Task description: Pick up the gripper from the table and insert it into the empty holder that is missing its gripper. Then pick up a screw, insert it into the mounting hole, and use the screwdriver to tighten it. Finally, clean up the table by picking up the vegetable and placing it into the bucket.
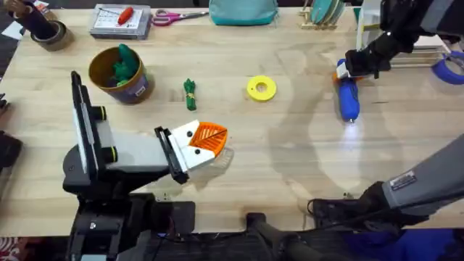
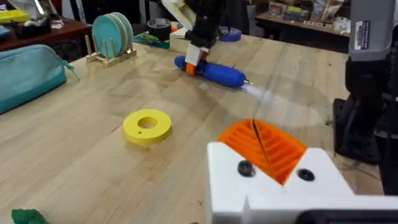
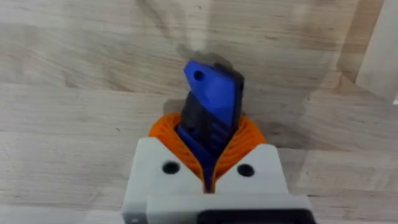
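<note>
Right gripper (image 1: pixel 346 70) is far out on the right side of the table (image 1: pixel 290 159), clamped on the rear end of the blue screwdriver (image 1: pixel 349 100). In the right wrist view the orange pads (image 3: pixel 163 127) press on both sides of the blue body (image 3: pixel 214 96), which sticks out from between them. The screwdriver lies flat on the wood, its thin metal tip pointing toward the near edge of the table – the left wrist view shows it (image 2: pixel 214 71) lying there with the white-and-orange fingers (image 2: pixel 196 55) gripping one end.

Left gripper (image 1: pixel 209 139) sits low near the middle of the table, just off the near edge; its two orange ribbed pads (image 2: pixel 264 146) are pressed together with only a thin seam between them, nothing held.

Green vegetable (image 1: pixel 190 94) lies on the table between the bucket (image 1: pixel 119 75) and a flat yellow ring (image 1: pixel 262 88), apart from both. The bucket stands upright at the left – there is green stuff (image 1: pixel 125 65) inside it already.

Along the far edge: scissors (image 1: pixel 174 16), a teal pouch (image 1: pixel 243 12), a grey box (image 1: pixel 121 21), a plate rack (image 1: pixel 325 13).

A loose orange finger piece – cannot make one out on the table.
</note>
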### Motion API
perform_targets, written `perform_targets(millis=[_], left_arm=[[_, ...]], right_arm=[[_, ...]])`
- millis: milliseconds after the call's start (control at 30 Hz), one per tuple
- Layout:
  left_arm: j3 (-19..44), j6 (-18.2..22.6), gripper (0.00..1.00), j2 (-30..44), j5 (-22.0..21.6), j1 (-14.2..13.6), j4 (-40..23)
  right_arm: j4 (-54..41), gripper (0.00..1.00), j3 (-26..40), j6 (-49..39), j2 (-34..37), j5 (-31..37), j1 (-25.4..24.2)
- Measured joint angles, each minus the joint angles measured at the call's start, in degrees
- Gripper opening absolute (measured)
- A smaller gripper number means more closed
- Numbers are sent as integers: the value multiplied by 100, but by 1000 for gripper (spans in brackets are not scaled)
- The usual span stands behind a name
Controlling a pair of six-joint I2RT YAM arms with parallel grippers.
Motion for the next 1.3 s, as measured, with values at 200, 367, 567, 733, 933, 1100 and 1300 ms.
perform_targets(millis=[200, 367, 567, 733, 933, 1100, 1300], left_arm=[[0, 0, 7, 0, 0, 0, 0], [-2, 0, 7, 2, 0, 0, 0], [0, 1, 7, 0, 0, 0, 0], [0, 0, 7, 2, 0, 0, 0], [0, 0, 7, 0, 0, 0, 0], [0, 21, 7, 1, -1, 0, 0], [-2, 28, 7, 0, -2, 0, 0]], right_arm=[[-128, 25, 41, -42, -1, -9, 0], [-364, 25, 209, -8, -29, -60, 2], [-377, 25, 687, 23, -681, -327, 2], [-314, 25, 1325, 121, -1350, -649, 20], [112, 25, 1813, 288, -1816, -1271, 131], [1046, 25, 1879, 549, -2054, -1861, 391], [2451, 25, 1881, 1082, -2284, -2586, 879]])
